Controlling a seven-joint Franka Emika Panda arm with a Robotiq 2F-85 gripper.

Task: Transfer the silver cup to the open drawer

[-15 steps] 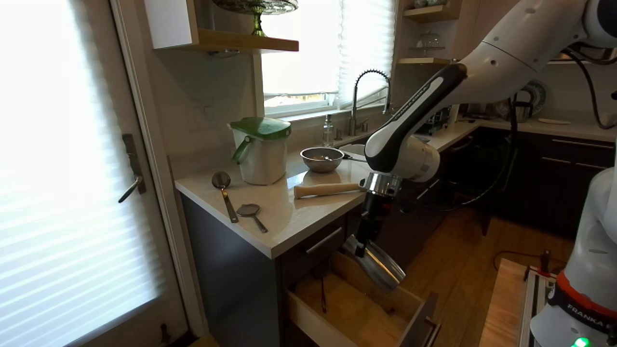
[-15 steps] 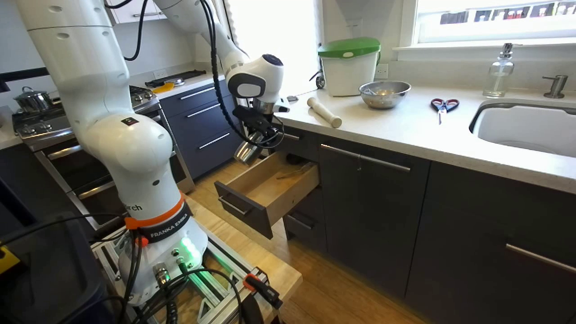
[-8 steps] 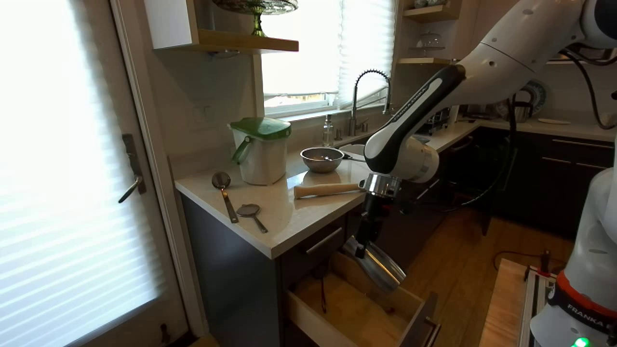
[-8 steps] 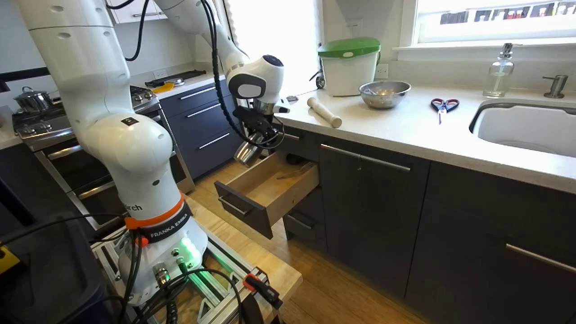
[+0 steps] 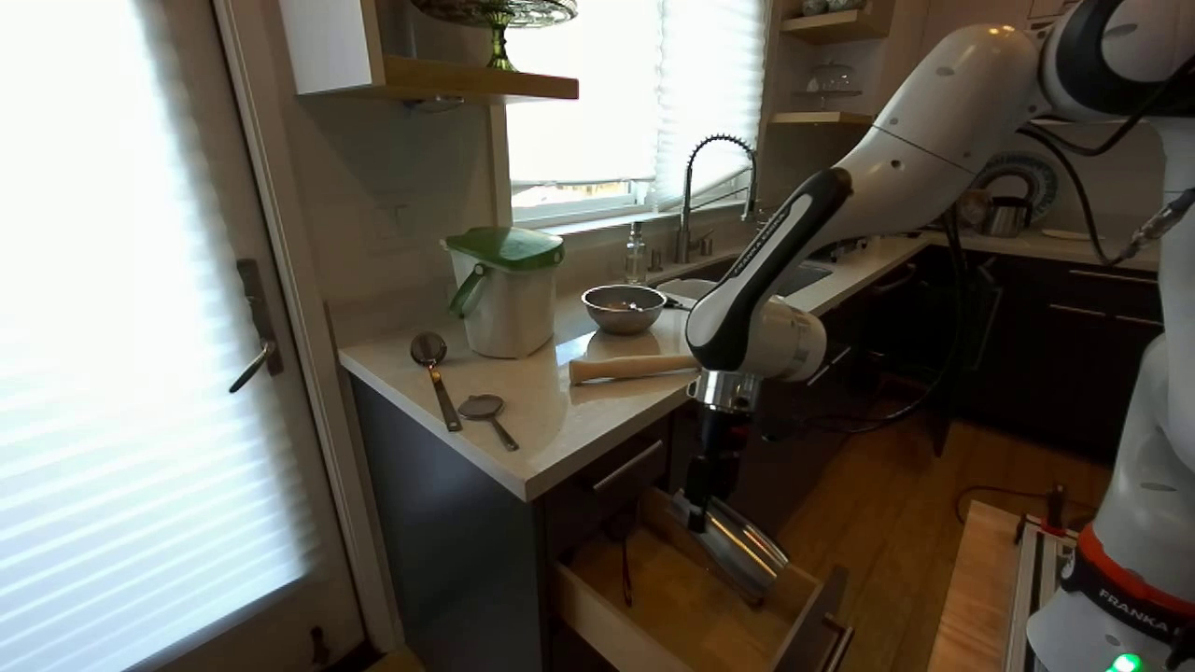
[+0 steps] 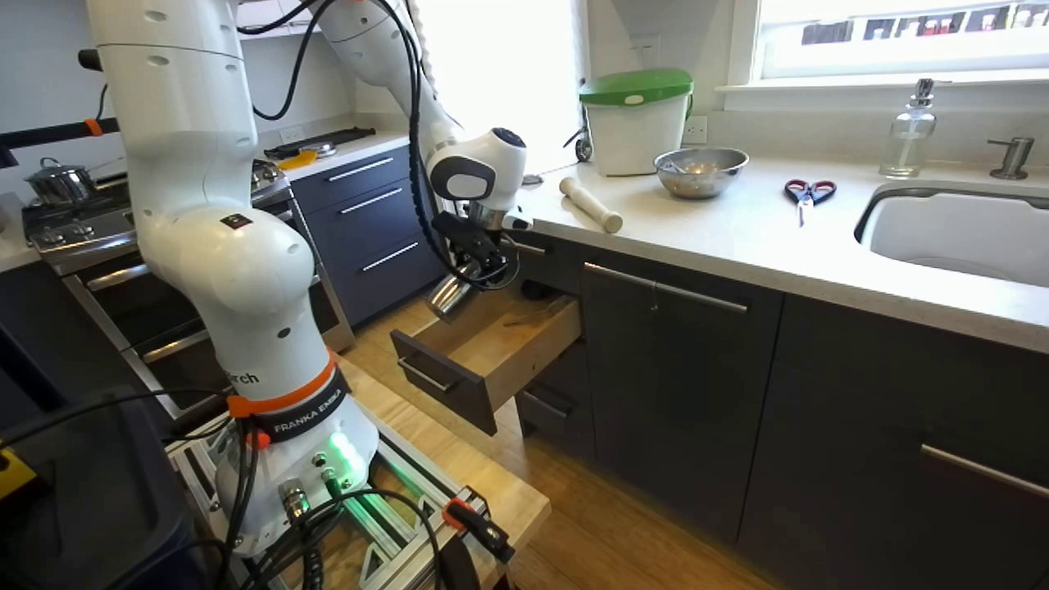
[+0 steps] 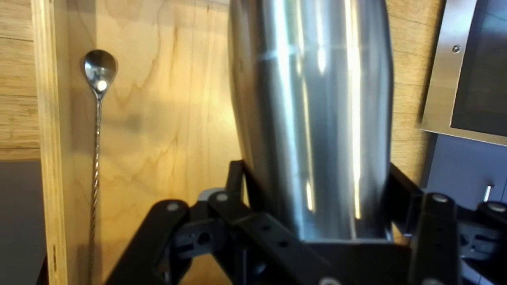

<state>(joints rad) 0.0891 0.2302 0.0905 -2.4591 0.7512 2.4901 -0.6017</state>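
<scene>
The silver cup is being held aloft, gripped near one end by the claw, its free end slanting down ahead, probably for laying in the open drawer beneath the claw. Room is seemingly being left by a spoon lying left of the claw in the wrist view.

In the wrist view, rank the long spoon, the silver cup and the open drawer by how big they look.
1. open drawer, running out of frame
2. silver cup, looking bigger for being nearer
3. long spoon
</scene>
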